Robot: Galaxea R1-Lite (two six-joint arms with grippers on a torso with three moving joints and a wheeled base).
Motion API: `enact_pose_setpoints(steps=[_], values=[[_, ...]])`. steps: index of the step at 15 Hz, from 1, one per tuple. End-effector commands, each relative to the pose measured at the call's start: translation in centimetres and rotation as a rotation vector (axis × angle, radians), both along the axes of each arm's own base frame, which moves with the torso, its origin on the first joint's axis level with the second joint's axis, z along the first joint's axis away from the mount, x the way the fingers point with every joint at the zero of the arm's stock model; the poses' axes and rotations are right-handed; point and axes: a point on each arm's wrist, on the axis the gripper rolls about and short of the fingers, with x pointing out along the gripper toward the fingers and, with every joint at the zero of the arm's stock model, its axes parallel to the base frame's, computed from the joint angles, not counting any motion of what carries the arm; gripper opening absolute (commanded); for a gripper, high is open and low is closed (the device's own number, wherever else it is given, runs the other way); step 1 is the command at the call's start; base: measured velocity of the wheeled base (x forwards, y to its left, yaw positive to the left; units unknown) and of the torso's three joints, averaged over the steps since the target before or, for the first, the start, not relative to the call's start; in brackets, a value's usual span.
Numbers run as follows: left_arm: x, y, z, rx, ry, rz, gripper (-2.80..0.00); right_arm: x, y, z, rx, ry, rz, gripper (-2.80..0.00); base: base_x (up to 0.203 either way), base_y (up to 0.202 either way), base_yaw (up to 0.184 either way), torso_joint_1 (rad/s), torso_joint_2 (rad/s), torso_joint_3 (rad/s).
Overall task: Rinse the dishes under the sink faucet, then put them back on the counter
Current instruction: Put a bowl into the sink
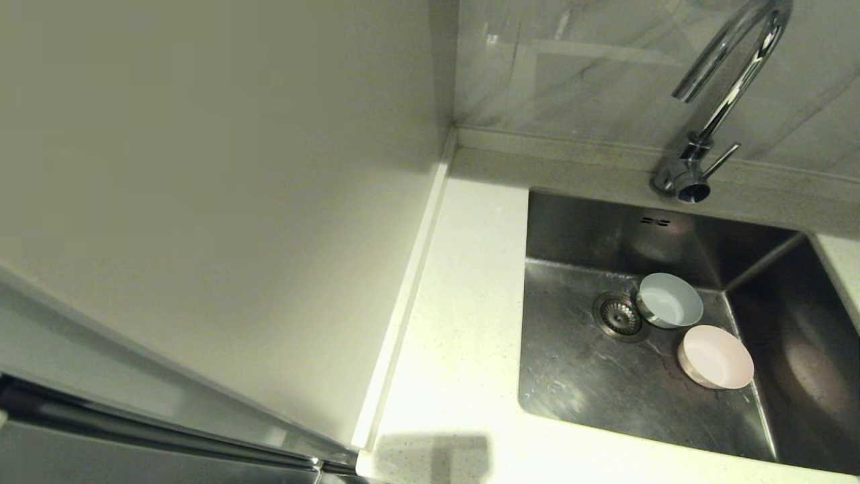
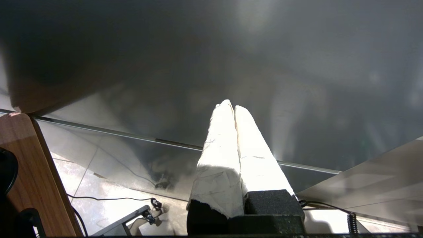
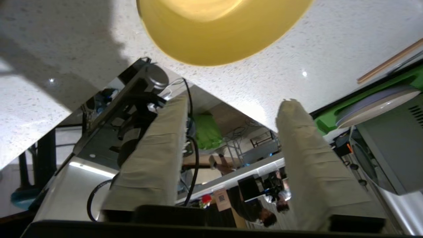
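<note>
Two bowls [image 1: 669, 300] [image 1: 715, 357] lie in the sink [image 1: 578, 376], right of the drain [image 1: 619, 314].

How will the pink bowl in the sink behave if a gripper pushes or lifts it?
The pink bowl looks thin and shallow, so probably light and stiff. It sits tilted on the sink floor, so a push may rock or slide it. The steel looks wet, so it may be slippery.
</note>
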Motion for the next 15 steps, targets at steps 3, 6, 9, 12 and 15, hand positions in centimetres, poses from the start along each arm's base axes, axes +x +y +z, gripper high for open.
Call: enact_pose_setpoints(steps=[3, 6, 9, 12, 15], values=[[0.0, 0.0, -0.1, 0.0, 0.003, 0.0, -2.8, -0.4, 1.2, -1.9, 0.065, 0.018, -0.002, 0.0, 0.0, 0.0, 0.0, 0.0, 0.0, 0.0], [0.0, 0.0, -0.1, 0.0, 0.003, 0.0, -2.8, -0.6, 2.3, -2.8, 0.096, -0.052, 0.032, 0.0, 0.0, 0.0, 0.0, 0.0, 0.0, 0.0], [0.0, 0.0, -0.1, 0.0, 0.003, 0.0, -2.8, 0.0, 3.5, -3.3, 0.171, -0.164, 0.101, 0.0, 0.0, 0.0, 0.0, 0.0, 0.0, 0.0], [0.0, 0.0, -0.1, 0.0, 0.003, 0.0, -2.8, 0.9, 3.6, -3.4, 0.172, -0.23, 0.146, 0.0, 0.0, 0.0, 0.0, 0.0, 0.0, 0.0], [0.0, 0.0, -0.1, 0.0, 0.003, 0.0, -2.8, 1.3, 3.0, -3.6, 0.115, -0.268, 0.158, 0.0, 0.0, 0.0, 0.0, 0.0, 0.0, 0.0]])
